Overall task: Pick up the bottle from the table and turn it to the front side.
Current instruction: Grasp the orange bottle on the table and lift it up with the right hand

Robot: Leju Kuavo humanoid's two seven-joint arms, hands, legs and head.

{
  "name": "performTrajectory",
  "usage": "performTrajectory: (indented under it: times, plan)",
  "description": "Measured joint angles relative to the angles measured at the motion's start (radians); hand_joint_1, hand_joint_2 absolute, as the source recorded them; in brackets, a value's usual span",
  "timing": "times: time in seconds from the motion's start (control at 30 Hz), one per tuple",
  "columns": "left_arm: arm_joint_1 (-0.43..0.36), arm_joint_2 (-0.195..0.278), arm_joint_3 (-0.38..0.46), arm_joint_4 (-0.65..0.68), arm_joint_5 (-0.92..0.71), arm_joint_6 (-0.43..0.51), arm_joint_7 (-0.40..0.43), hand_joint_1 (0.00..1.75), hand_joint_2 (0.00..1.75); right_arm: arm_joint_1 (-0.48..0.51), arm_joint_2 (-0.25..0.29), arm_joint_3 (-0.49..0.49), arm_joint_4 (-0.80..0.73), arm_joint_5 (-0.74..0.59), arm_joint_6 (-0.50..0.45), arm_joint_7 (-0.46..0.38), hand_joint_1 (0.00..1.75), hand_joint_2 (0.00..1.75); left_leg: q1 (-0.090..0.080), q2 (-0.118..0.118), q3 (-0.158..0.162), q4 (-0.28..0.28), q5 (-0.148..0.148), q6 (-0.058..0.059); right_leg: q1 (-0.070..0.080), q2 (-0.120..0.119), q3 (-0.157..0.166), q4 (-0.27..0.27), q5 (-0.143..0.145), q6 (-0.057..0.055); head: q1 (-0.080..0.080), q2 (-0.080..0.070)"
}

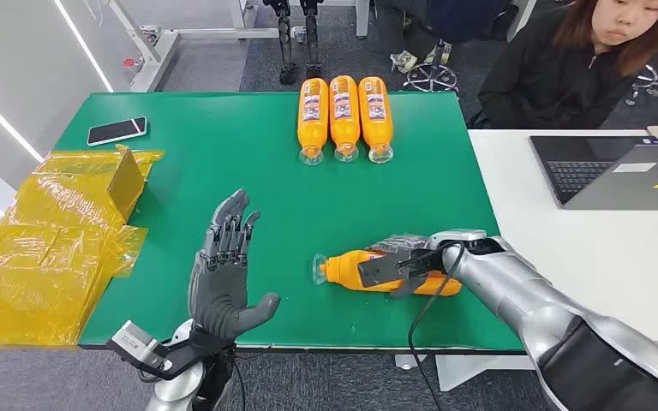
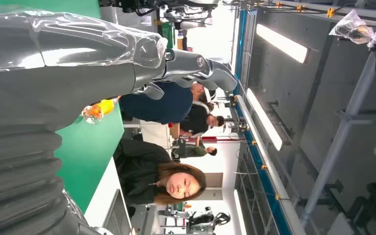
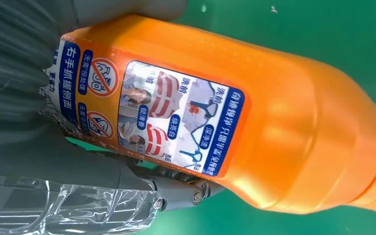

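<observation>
Right hand [image 1: 397, 268] wrapped around orange plastic bottle [image 1: 349, 269] lying sideways on green table [image 1: 248, 163], lower centre-right of frame, left hand [image 1: 223, 274] raised with fingers spread, nothing held, lower left.

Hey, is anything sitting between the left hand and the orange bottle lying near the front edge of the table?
Nothing visible is. Bare green table lies between the open left hand and the bottle, whose clear cap end points toward that hand. The right hand already holds the bottle around its body.
</observation>
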Motion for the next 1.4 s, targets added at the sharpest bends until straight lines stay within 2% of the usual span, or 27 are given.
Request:
performTrajectory:
  times: [0.2, 0.33, 0.6, 0.77, 0.97, 1.1, 1.17, 1.3, 1.4]
  plan:
    - [0.007, 0.0, 0.0, -0.001, 0.001, 0.0, 0.003, 0.0, 1.75, 0.0, 0.006, 0.016, 0.002, -0.001, -0.041, 0.0, 1.75, 1.75, 0.0, 0.0, 0.001, 0.0, 0.0, 0.0, 0.0, 0.0, 0.001, 0.0, 0.0, 0.0, 0.0, 0.0]
    - [0.017, 0.0, 0.0, -0.008, 0.001, 0.004, 0.006, 0.0, 1.75, 0.0, 0.009, 0.023, 0.001, -0.022, -0.105, 0.004, 1.75, 1.75, 0.0, 0.0, 0.0, 0.0, 0.001, 0.0, 0.0, 0.0, 0.001, 0.001, 0.001, -0.001, 0.0, 0.0]
    - [0.057, 0.002, 0.002, -0.051, -0.01, 0.018, 0.016, 0.0, 1.75, 0.006, 0.002, 0.009, -0.048, -0.048, -0.414, 0.035, 1.75, 1.75, 0.0, 0.0, -0.002, 0.0, 0.001, 0.0, 0.0, 0.0, -0.002, 0.0, 0.001, 0.0, 0.0, 0.0]
    - [0.074, 0.003, 0.008, -0.07, -0.02, 0.03, 0.016, 0.0, 1.75, 0.029, -0.025, -0.04, -0.145, -0.043, -0.51, 0.043, 1.75, 1.75, 0.0, -0.001, -0.003, 0.0, 0.0, 0.0, 0.0, -0.001, -0.003, 0.0, 0.0, 0.0, 0.0, 0.0]
    - [0.086, 0.009, 0.013, -0.08, -0.026, 0.038, 0.015, 0.0, 1.75, 0.107, -0.079, -0.128, -0.321, 0.005, -0.571, 0.063, 1.75, 1.75, 0.0, -0.001, -0.004, 0.0, 0.0, 0.0, 0.0, -0.001, -0.003, 0.0, -0.001, 0.0, 0.0, 0.0]
    - [0.088, 0.01, 0.017, -0.081, -0.027, 0.038, 0.015, 0.0, 1.75, 0.136, -0.099, -0.161, -0.384, 0.012, -0.578, 0.063, 1.75, 1.75, 0.0, -0.001, -0.004, 0.0, 0.0, 0.0, 0.0, -0.001, -0.004, 0.0, -0.001, 0.0, 0.0, 0.0]
    - [0.088, 0.01, 0.018, -0.082, -0.03, 0.036, 0.015, 0.0, 1.75, 0.165, -0.106, -0.182, -0.425, 0.044, -0.615, 0.063, 1.75, 1.75, 0.0, -0.002, -0.004, 0.0, 0.0, 0.0, 0.0, -0.001, -0.004, 0.0, -0.001, 0.0, 0.0, 0.0]
    - [0.087, 0.008, 0.027, -0.083, -0.032, 0.013, 0.016, 0.0, 1.75, 0.297, -0.112, -0.255, -0.584, 0.183, -0.738, 0.077, 1.75, 1.75, 0.0, -0.002, -0.004, 0.0, -0.001, -0.001, 0.0, -0.002, -0.004, 0.0, -0.002, 0.0, 0.0, 0.0]
    - [0.081, 0.006, 0.028, -0.083, -0.024, -0.003, 0.017, 0.0, 1.75, 0.411, -0.105, -0.297, -0.709, 0.25, -0.786, 0.08, 1.75, 1.75, 0.0, -0.003, -0.004, -0.001, -0.003, -0.001, 0.0, -0.002, -0.004, 0.0, -0.003, -0.001, 0.0, 0.0]
